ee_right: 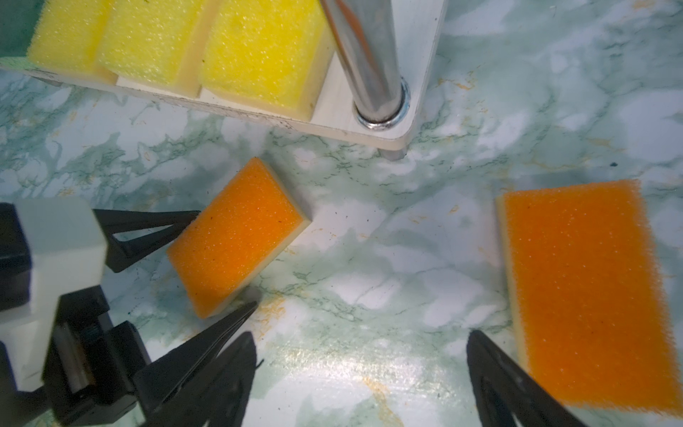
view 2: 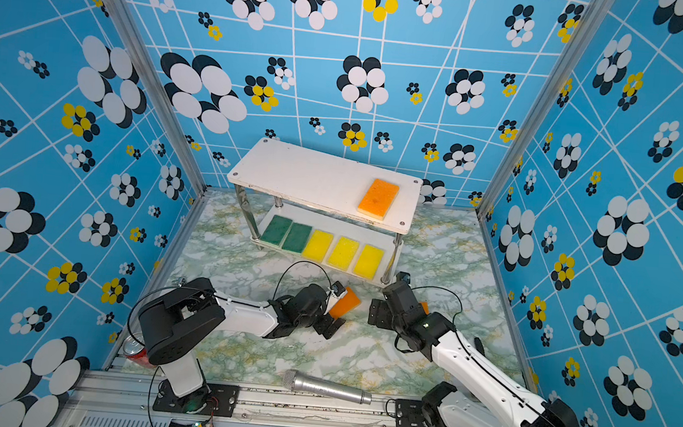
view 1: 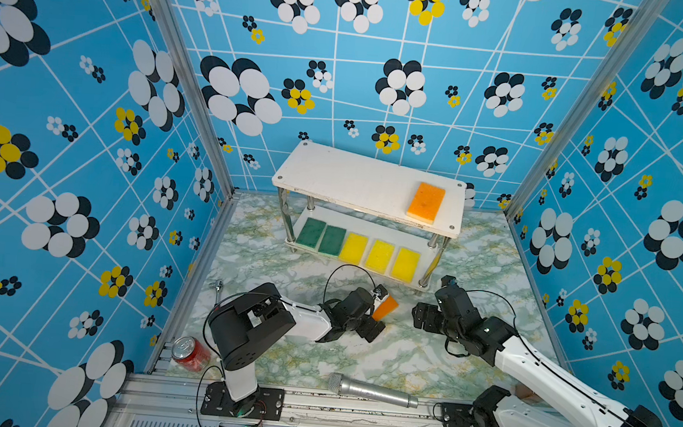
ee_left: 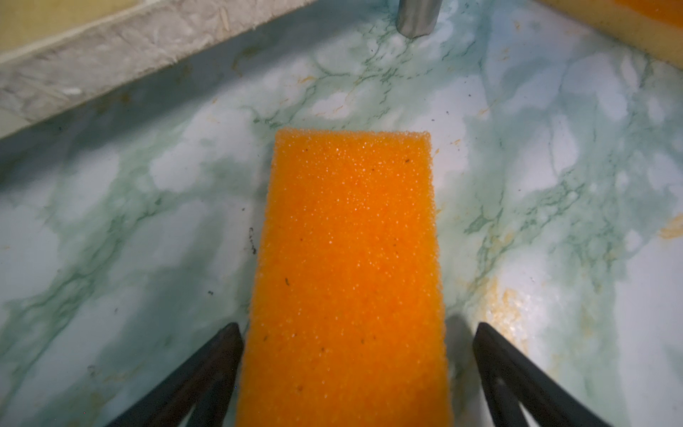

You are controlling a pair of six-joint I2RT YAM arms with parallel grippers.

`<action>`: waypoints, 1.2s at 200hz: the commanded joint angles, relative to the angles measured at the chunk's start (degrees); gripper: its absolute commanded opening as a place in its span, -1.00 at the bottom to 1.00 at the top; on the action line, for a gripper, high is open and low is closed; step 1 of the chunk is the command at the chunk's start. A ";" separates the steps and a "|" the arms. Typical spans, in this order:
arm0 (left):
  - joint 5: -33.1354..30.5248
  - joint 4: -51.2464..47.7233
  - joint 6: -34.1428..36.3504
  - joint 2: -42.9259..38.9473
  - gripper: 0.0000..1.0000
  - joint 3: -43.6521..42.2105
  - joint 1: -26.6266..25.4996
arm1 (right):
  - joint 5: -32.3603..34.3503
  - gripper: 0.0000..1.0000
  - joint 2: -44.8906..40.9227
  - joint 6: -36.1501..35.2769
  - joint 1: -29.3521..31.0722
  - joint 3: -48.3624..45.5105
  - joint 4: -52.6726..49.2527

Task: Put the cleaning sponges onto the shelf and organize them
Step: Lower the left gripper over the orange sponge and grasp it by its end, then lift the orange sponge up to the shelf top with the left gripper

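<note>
Straddling an orange sponge (ee_left: 347, 266) on the counter (ee_left: 148, 222), the left pincer (ee_left: 356, 325) is found released, jaws spread wide, nothing gripped. The right pincer (ee_right: 360, 336) is likewise found released, held just beside a second orange sponge (ee_right: 584, 295) on the counter. A third orange sponge (view 1: 426, 202) is laid on the top board of the shelf (view 1: 355, 174); two green sponges (view 1: 311, 233) and three yellow sponges (view 1: 380, 256) are lined along its lower board.

The shelf (view 1: 334, 172) stands at twelve o'clock on the table (view 1: 278, 355). A row of five sponges (view 1: 353, 248) lies on its lower board, and a lone sponge (view 1: 426, 202) on the upper board's three-o'clock end. Before the shelf lies a loose sponge (view 1: 385, 307), with a second loose sponge (ee_right: 587, 288) at its three o'clock. The microphone (view 1: 374, 390) lies at six o'clock and the can (view 1: 190, 353) at eight.
</note>
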 commanded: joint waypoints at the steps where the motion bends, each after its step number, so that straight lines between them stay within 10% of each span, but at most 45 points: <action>1: 0.13 -0.98 0.19 2.21 0.98 -0.44 0.30 | -0.31 0.82 -0.44 1.19 -0.33 -0.35 0.58; 136: 0.52 -2.35 -0.41 3.34 0.30 0.38 0.26 | 0.03 0.82 0.21 0.40 -0.35 0.00 0.53; 240: -2.70 -18.18 0.17 -9.21 0.22 3.18 -0.14 | 1.27 0.81 0.38 1.01 -0.30 -0.79 0.45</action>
